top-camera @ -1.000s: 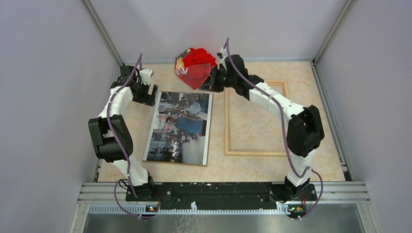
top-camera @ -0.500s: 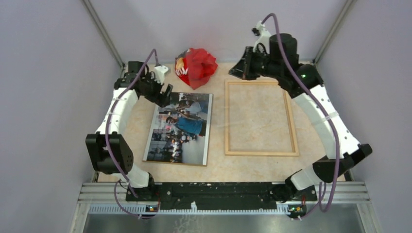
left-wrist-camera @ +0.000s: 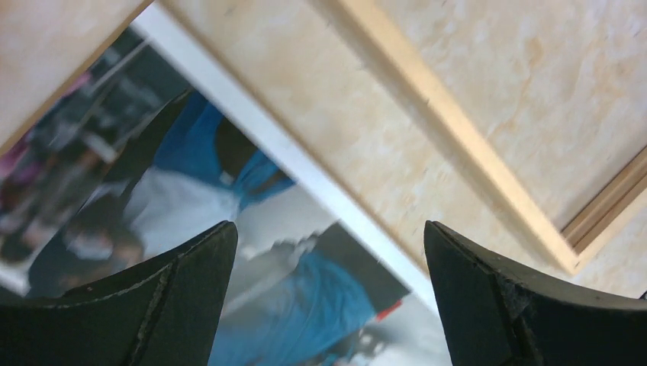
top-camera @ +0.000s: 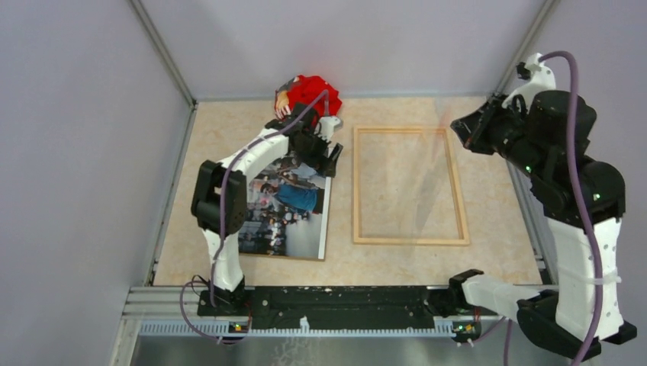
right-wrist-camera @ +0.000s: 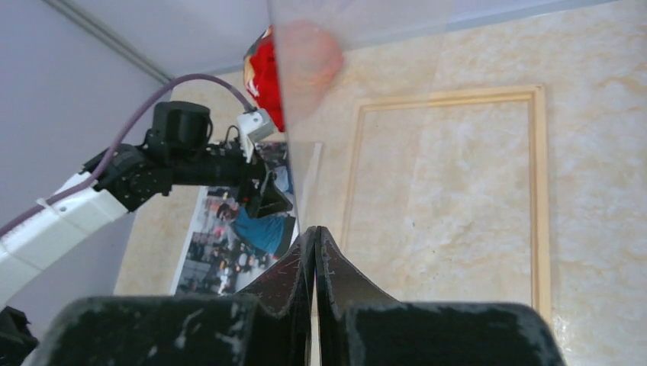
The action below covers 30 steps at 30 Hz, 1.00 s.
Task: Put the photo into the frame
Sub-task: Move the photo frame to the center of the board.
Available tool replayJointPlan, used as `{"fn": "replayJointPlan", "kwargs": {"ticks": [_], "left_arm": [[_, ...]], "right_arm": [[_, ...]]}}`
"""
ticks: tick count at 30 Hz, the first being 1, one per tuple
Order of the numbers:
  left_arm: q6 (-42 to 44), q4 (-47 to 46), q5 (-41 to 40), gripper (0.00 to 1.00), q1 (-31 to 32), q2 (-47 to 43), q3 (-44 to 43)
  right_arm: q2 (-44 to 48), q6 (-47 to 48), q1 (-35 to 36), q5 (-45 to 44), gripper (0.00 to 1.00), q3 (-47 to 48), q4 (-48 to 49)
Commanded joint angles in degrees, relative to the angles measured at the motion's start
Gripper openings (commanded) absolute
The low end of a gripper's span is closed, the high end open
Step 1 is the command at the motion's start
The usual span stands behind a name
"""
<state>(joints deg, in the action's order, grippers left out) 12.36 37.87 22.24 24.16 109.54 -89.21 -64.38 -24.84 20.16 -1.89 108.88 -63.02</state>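
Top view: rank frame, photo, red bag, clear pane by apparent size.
1. frame
2. photo, slightly smaller, partly hidden by the left arm
3. red bag
Unranked: clear pane, faint, held nearer the camera in the right gripper.

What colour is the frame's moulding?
Pale tan, light wood; the frame shows best in the top external view.

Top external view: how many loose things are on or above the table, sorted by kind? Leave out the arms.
photo: 1
wood frame: 1
clear pane, held up by the right gripper: 1
red crumpled item: 1
Total: 4
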Motion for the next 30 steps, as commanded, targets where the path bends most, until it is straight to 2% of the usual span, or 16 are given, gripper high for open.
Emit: {"fn": "replayJointPlan", "kwargs": {"ticks": [1, 6, 11, 16, 20, 30], "left_arm": [[-8.0, -4.93, 1.97, 0.98, 5.31, 6.39, -7.9], [-11.36, -5.97, 1.26, 0.94, 9.63, 14.64, -14.38], [-12.27, -7.1, 0.67, 0.9, 11.91, 18.64, -15.43], [-11.49, -6.1, -5.2, 0.75, 12.86, 20.44, -13.96], [-9.53, -7.09, -9.69, 0.6, 12.78, 17.92, -7.96], [-6.27, -10.46, -19.19, 0.57, 11.28, 9.73, 7.7]], "right_arm": [[1.34, -1.33, -0.14, -7.69, 0.0, -0.3, -1.7], [1.91, -1.22, -0.12, -6.43, 0.0, -3.12, -0.6], [1.8, -0.41, -0.15, -6.9, 0.0, -3.83, -0.09], [1.8, -0.25, -0.17, -5.86, 0.0, -4.63, 0.9], [1.89, -0.08, -0.1, -4.94, 0.0, -4.73, 1.77], [1.8, -0.5, -0.12, -2.38, 0.0, -6.06, 4.58]]}}
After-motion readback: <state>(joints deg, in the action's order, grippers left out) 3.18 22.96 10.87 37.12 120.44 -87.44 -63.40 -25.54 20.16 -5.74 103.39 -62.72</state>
